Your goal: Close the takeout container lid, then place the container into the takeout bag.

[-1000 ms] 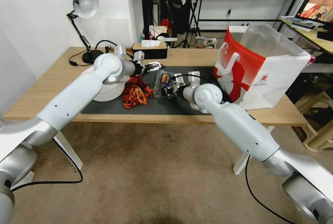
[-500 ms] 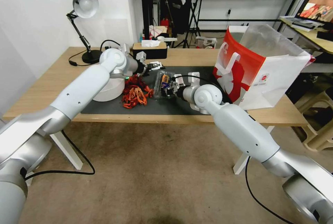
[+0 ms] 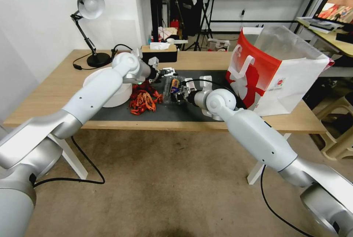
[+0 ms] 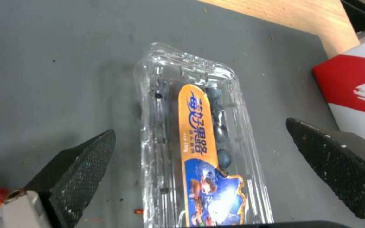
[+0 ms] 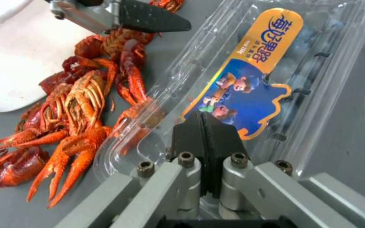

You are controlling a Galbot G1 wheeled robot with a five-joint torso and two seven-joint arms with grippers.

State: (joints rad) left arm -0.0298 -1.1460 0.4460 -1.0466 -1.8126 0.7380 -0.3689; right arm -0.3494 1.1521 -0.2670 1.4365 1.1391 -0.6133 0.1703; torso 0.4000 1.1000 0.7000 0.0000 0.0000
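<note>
A: What's the biggest thing on the wooden table (image 3: pixel 55 86)?

B: The takeout bag (image 3: pixel 274 73), red and white, standing open at the right end, its near corner on the dark mat (image 3: pixel 176 114) and its silvery lining showing.

A: And to the left?

B: A white round bowl (image 3: pixel 117 97) on the mat's left part, half behind the left arm. Just beside it lies a heap of red crayfish (image 3: pixel 144 99).

A: Where's the container (image 3: pixel 173 88)?

B: Flat on the mat between the crayfish and the bag, well apart from the bag. It is clear plastic with dark blueberries inside. The takeout container lid (image 5: pixel 250 79) lies down over the base, carrying an orange and blue sticker; whether it is snapped fully closed I cannot tell.

A: The right gripper (image 5: pixel 206 139)?

B: At the container's near end, its black fingers pressed together, holding nothing, the tips at the lid by the sticker.

A: And the left gripper (image 4: pixel 216 164)?

B: It hovers over the container's far end, jaws spread wide to either side of the box, holding nothing
</note>
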